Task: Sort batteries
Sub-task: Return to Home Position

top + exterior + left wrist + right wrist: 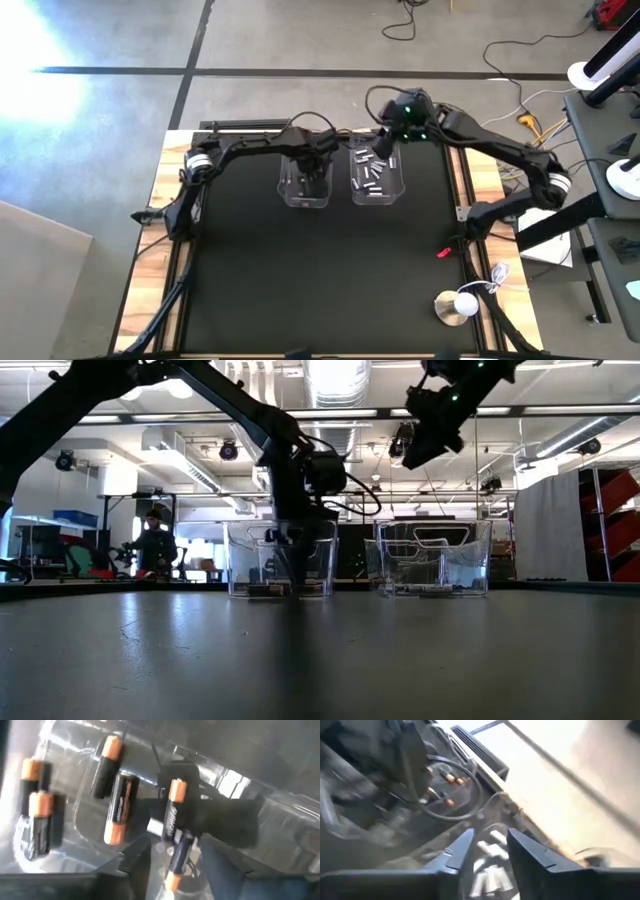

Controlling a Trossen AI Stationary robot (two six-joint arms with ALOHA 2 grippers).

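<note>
Two clear plastic bins stand side by side at the table's far middle. The left bin (287, 190) (250, 560) holds dark batteries with copper ends (117, 805), which lie on its floor. The right bin (401, 190) (440, 560) holds silvery-white batteries (372, 178) (487, 880). My left gripper (312, 178) (290, 560) (175, 870) reaches down inside the left bin and is open. One dark battery (176, 855) lies between its fingers with a gap on each side. My right gripper (383, 150) (415, 455) (492, 850) hangs above the right bin's far part, open and empty.
A small red object (444, 252) lies near the table's right edge. A white ball and a round disc (458, 304) sit at the near right corner. Cables run beyond the far right edge. A person (155, 545) stands far behind the table.
</note>
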